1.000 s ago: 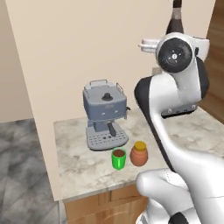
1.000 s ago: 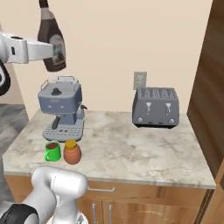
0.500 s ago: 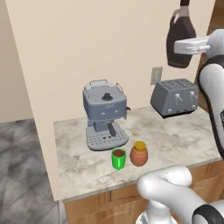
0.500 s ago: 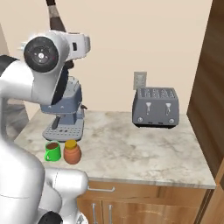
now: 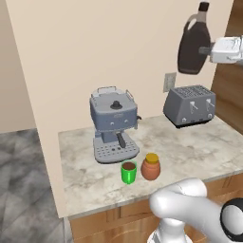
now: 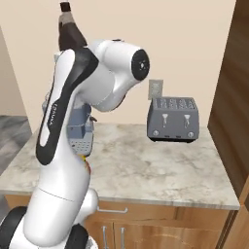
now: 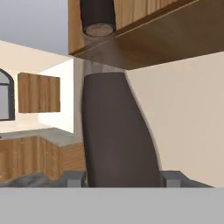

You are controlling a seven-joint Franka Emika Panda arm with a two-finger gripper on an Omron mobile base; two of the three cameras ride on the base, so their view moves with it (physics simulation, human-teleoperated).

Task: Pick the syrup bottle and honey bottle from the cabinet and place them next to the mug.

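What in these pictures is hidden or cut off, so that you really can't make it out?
- Mug and honey bottle: they show in the left base view; in the right base view the white arm covers that spot.
- Coffee machine: mostly behind the arm in the right base view.
- Gripper on the syrup bottle: the picture's right edge cuts off the hand.
- Syrup bottle label: too dark in the hand view.
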